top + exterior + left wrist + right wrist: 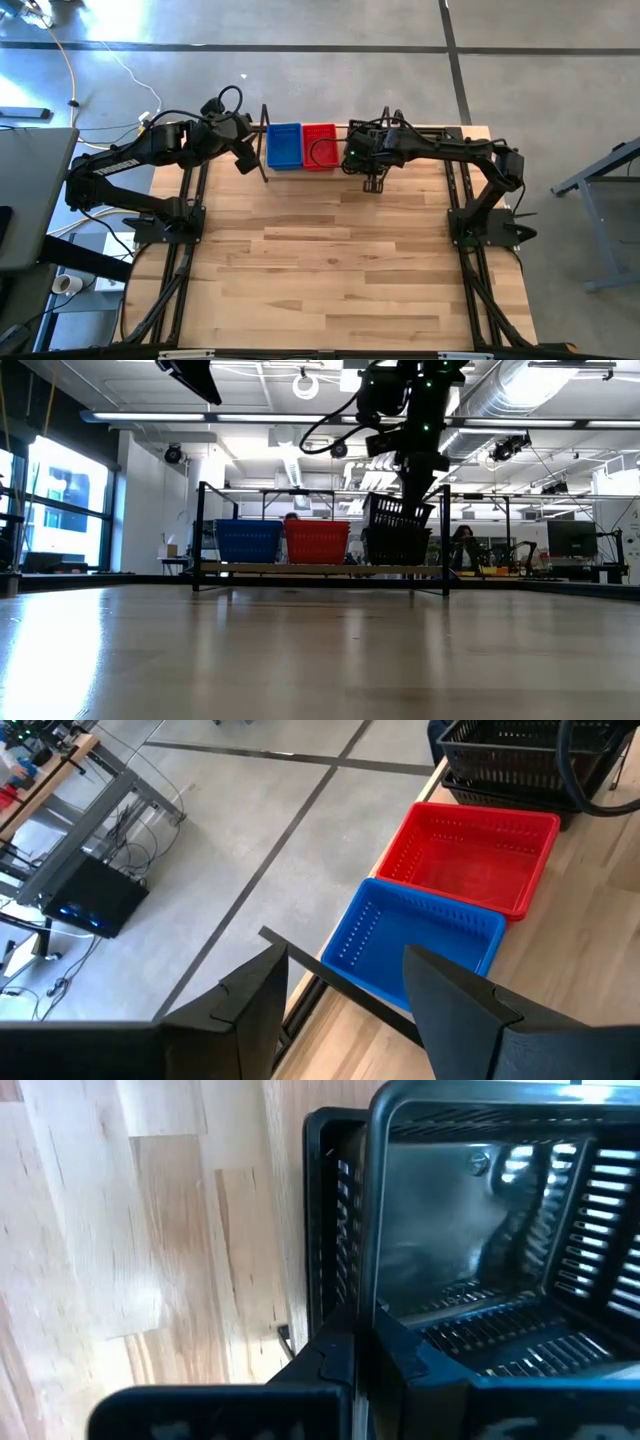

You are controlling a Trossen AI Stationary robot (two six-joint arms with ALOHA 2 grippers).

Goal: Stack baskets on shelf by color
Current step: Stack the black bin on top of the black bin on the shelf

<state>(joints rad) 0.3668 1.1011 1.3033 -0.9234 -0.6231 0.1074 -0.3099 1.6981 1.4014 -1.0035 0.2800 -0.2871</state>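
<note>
- The shelf (pixel 320 569) stands at the table's (pixel 330 270) far edge, a light plank between black wire uprights.
- A blue basket (pixel 284 146) and a red basket (pixel 319 146) sit side by side on it, touching or nearly so; whether each is one basket or a nested stack cannot be told.
- The right gripper (pixel 418 482) hangs over the shelf's right part, its jaws together on the rim of a black basket (pixel 400 513), which tilts in the low view.
- Below it another black basket (pixel 395 546) rests on the shelf, just beside the red one; the two overlap, so whether the tilted one touches it is unclear.
- In the high view the right arm hides the black baskets almost wholly.
- The left gripper (pixel 345 1010) hovers by the shelf's left end, near the blue basket, its jaws apart and holding nothing.
- Further baskets are not visible.
</note>
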